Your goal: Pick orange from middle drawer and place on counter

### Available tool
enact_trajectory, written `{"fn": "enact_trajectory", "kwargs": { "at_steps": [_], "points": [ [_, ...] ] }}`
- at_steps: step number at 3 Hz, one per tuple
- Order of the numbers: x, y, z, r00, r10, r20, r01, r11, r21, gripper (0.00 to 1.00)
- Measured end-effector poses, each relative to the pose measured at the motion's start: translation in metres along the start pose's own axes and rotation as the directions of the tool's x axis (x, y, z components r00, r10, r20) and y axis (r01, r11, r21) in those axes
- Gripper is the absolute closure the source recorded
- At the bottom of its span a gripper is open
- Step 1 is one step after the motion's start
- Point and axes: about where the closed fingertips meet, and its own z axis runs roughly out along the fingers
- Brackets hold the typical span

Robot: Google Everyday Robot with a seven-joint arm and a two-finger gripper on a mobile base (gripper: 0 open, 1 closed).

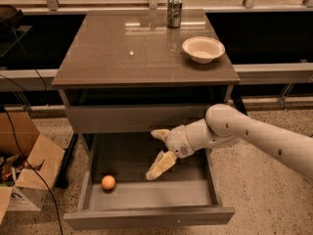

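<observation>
- Gripper (152, 154): we log its fingers spread apart, empty, hanging inside the open middle drawer (146, 195).
- Cardboard box (29, 170) stands on the floor, far left.
- Orange (108, 182) rests on the drawer floor, front-left, apart from the gripper.
- Counter (122, 53) carries a can (174, 11) and a white bowl (203, 49), back right.

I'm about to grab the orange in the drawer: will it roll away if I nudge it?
Probably: the orange is round and sits free on the flat floor of the drawer, so a nudge likely rolls it toward a wall. It looks small and firm, so the open pincer, hovering to its right, should span it.
</observation>
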Motion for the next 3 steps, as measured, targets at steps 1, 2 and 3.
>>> {"fn": "enact_trajectory", "kwargs": {
  "at_steps": [1, 2, 3],
  "points": [
    [0.019, 0.001, 0.034, 0.998, 0.050, 0.026, -0.049, 0.9983, -0.031, 0.00],
    [0.047, 0.001, 0.083, 0.997, 0.075, 0.005, -0.075, 0.9967, -0.032, 0.00],
    [0.077, -0.017, 0.138, 0.996, 0.081, -0.025, -0.082, 0.9966, -0.011, 0.00]
  ]
}}
